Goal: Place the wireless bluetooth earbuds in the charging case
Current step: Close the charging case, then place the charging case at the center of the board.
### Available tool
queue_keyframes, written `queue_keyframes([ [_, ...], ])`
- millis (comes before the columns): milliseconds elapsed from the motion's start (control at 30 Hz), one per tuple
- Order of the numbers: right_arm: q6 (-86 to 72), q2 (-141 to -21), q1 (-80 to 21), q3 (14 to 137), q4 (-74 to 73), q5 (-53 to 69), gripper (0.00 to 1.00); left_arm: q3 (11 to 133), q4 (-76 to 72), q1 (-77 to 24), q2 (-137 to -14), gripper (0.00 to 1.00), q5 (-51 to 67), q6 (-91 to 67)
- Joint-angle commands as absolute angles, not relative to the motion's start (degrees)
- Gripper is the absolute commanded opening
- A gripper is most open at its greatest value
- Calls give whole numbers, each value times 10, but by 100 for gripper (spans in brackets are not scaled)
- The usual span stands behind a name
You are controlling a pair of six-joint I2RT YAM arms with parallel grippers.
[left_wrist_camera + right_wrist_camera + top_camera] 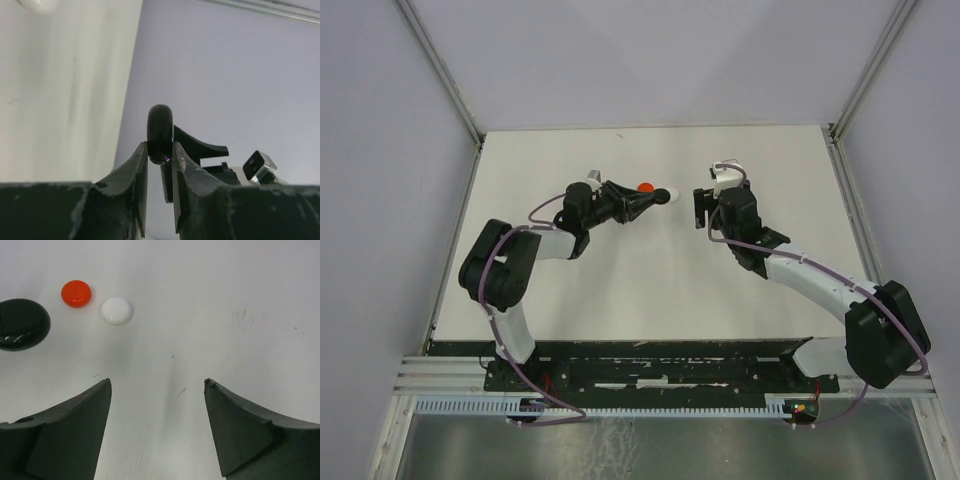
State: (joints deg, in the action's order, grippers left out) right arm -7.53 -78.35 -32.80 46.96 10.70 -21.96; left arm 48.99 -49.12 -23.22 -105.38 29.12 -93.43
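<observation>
We pinch a glossy black rounded plastic piece (160, 125) only by its edge in the left gripper (160, 150). It could slip out. The right gripper (157, 382) gapes empty.

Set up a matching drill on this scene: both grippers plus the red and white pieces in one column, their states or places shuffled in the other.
Column one
1. left gripper
2. right gripper
3. red piece
4. white piece

Column two
A. lies on the table, rightmost of three pieces in the right wrist view
B. shut on a black piece
C. open, nothing between its fingers
D. lies between a black oval and a paler piece in the right wrist view

Pairs: 1-B, 2-C, 3-D, 4-A
</observation>
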Motion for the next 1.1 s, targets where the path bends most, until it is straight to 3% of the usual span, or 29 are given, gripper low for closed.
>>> queue_keyframes([
  [0, -160, -736, -325, 512, -27, -207, 87, 486, -433, -210, -1042, 3, 297, -814],
  [167, -167, -712, -324, 523, -75, -174, 100, 485, -423, -207, -1069, 3, 293, -760],
  [1067, -166, -724, -324, 519, -75, -155, 99, 495, -401, -216, -1133, 6, 200, -666],
])
